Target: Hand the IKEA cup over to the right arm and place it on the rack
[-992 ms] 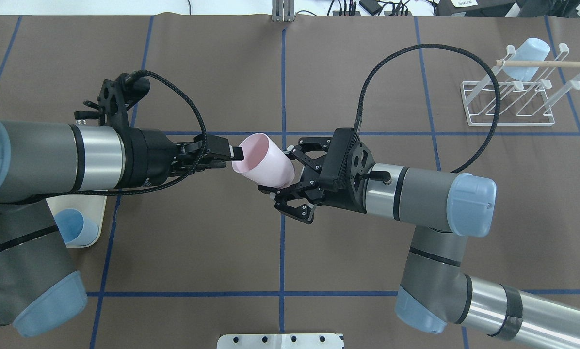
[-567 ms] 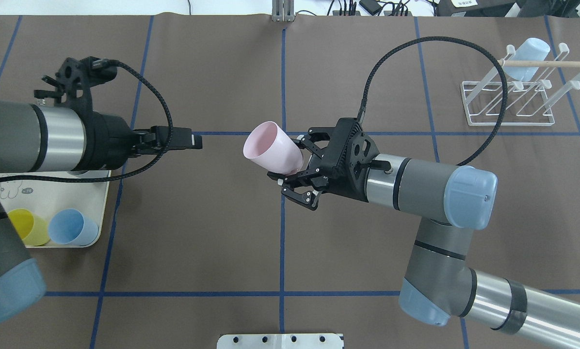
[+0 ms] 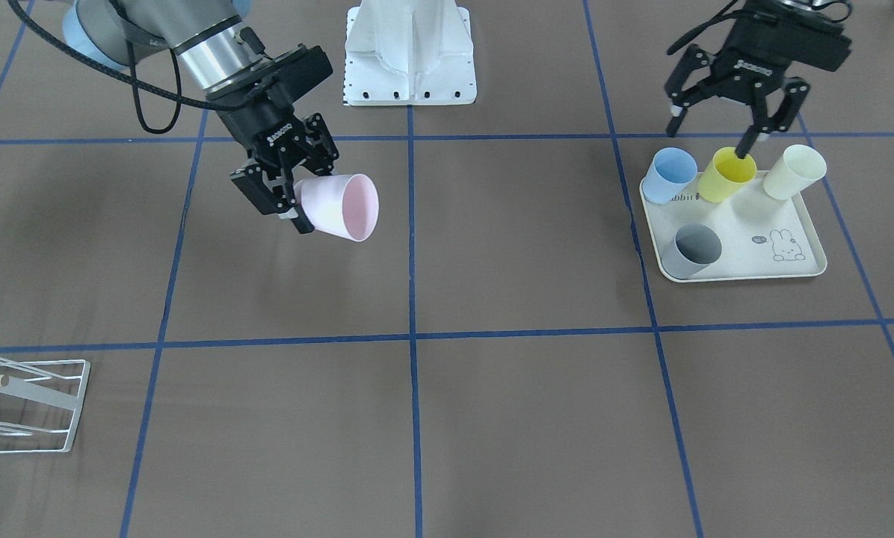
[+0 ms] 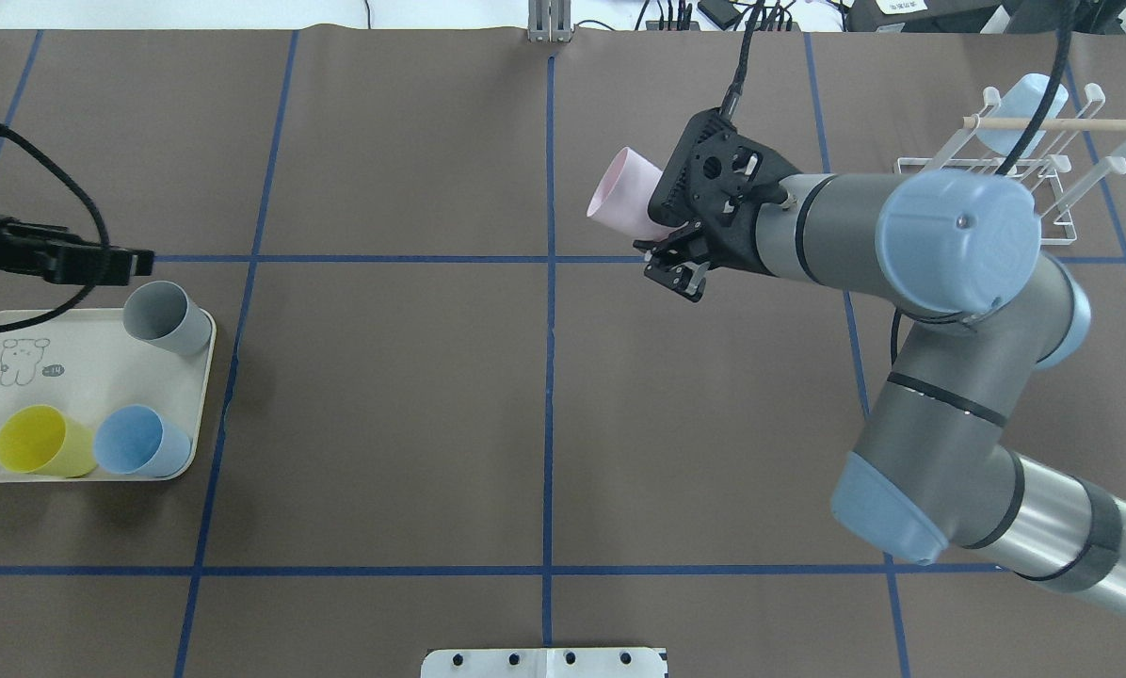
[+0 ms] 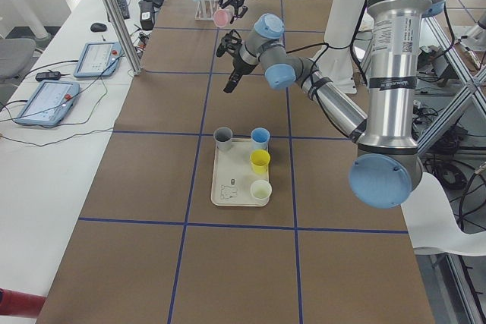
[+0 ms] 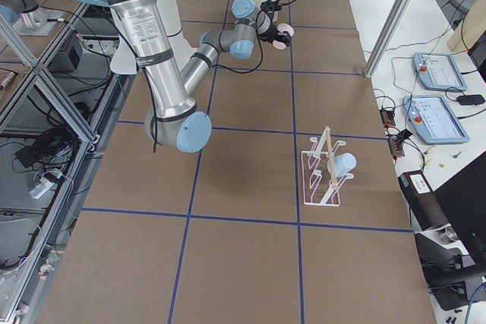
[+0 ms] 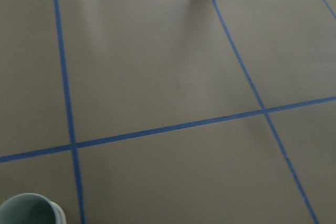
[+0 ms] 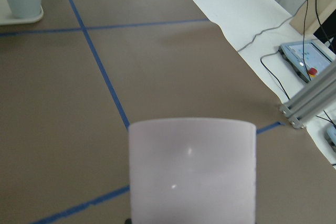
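Right gripper point(image 3: 293, 202) is clamped on the base of the pink cup point(image 3: 340, 207). The cup is held in the air on its side, mouth toward the middle of the front-facing frame, over the brown table mat point(image 3: 492, 261). From overhead the gripper body covers the cup's base, so only the mouth end shows left of it, upper centre-right. In the right wrist view the cup wall fills the lower centre, its bottom is cut by the frame edge, and no fingers show.

The right arm point(image 4: 949, 245) folds across the upper right of the overhead frame and hides part of the white wire rack point(image 4: 996, 202) behind it. The rack is well apart from the cup. In the front-facing view the rack is cut off at the lower left edge. It shows whole in the exterior right view, small. A light blue cup point(image 4: 1015, 104) hangs on it, partly behind the arm's cable.

Left gripper point(image 3: 712, 128), upper right of the front-facing frame, hangs high by the grey-cup side of the cream rabbit-print tray point(image 3: 746, 275), jaws apart, holding nothing. One fingertip overlaps the mouth of the yellow cup point(image 3: 726, 173); they do not touch. Overhead it is mostly cut off at the left edge and seen side-on.

Also on the tray are a blue cup point(image 3: 670, 174), a cream cup point(image 3: 793, 172) and a grey cup point(image 3: 692, 250). Overhead, the cream cup is clipped by the left edge. The left wrist view shows mat, blue tape lines, a metal bracket and cables at the top, and the grey cup's rim in the bottom-left corner.
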Controlling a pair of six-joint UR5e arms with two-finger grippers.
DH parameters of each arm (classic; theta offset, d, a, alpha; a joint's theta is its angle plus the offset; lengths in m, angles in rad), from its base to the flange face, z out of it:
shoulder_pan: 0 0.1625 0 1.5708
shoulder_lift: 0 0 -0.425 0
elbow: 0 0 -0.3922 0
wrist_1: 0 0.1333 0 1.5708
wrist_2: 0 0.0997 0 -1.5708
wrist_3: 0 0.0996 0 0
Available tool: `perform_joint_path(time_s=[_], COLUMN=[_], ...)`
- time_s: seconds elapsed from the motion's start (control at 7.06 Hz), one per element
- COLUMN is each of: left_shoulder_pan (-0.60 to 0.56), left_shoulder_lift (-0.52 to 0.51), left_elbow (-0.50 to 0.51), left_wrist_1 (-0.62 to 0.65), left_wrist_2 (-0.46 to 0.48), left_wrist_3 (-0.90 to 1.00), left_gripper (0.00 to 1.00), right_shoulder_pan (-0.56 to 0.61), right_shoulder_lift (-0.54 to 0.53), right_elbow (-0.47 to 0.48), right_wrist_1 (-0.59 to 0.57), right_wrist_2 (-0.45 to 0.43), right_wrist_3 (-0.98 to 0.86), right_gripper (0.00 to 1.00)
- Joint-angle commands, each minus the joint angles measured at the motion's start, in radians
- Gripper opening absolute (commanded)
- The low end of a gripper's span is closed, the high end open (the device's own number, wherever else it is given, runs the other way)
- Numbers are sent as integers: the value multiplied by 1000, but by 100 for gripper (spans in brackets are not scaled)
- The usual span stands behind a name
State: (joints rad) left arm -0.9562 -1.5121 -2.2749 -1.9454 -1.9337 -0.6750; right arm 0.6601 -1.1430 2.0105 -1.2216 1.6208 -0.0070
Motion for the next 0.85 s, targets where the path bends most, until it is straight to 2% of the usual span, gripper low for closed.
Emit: perform_joint_path(time_s=[0.0,0.14,0.28,0.43,0.57,0.71], left_shoulder_pan=[-224,-290,-303,-303,-303,-303], left_shoulder_lift=[93,98,96,96,95,93], left_elbow=[43,75,83,83,83,81], left_wrist_1=[-4,-6,-6,-7,-7,-6], left_wrist_2=[-113,-169,-195,-195,-195,-197], left_wrist_3=[342,426,439,433,428,425], left_gripper=[100,100,100,100,100,100], right_shoulder_pan=[148,230,307,329,328,326], right_shoulder_lift=[-27,-58,-105,-182,-242,-276], right_elbow=[164,230,261,263,261,254], right_wrist_1=[-418,-564,-654,-667,-667,-668], right_wrist_2=[-9,-10,-34,-129,-306,-408], right_wrist_3=[-304,-496,-716,-875,-987,-1078], right_gripper=[0,0,0,0,0,0])
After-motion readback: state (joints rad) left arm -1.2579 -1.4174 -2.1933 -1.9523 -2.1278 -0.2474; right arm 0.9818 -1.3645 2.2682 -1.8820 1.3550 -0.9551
